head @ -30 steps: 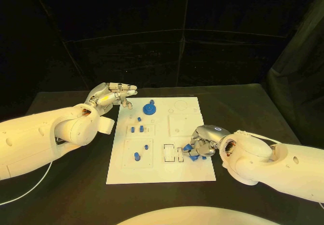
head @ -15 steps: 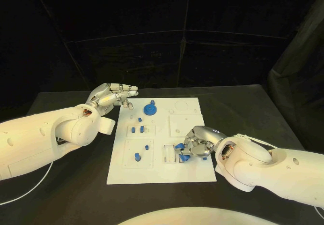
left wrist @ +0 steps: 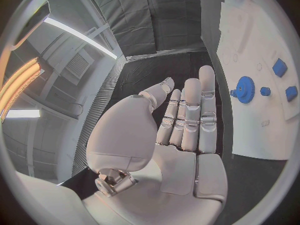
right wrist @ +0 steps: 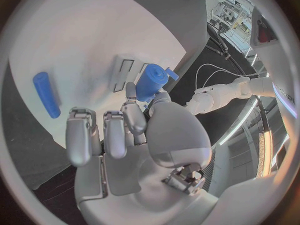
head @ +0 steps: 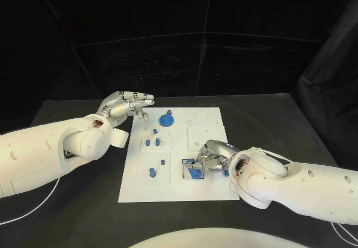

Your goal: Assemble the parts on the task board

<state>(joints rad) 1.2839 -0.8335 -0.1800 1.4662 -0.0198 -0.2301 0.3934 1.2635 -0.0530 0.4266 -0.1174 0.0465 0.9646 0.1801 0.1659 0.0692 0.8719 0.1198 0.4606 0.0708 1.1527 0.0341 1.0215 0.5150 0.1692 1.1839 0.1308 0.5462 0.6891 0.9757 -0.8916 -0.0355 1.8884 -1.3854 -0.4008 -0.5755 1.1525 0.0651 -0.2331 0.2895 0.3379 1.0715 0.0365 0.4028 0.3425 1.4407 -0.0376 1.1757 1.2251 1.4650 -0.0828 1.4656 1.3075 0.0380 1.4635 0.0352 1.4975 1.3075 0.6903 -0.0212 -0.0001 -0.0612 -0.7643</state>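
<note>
Blue plastic parts lie scattered over the flat white task board (head: pixel 212 188). One of them, a small blue cylindrical part with a flange (right wrist: pixel 151 81), is pinched in the fingertips of the right hand (head: pixel 209 157), just above the rectangular slots (head: pixel 187 169) near the board's middle. It looks rigid, light and smooth, so a grip across its barrel near the flange should keep it from twisting. A blue toothed gear (head: pixel 165 121) sits toward the board's far end. Near the board's far left corner hovers the left hand (head: pixel 124 106), fingers extended together, holding nothing.
</note>
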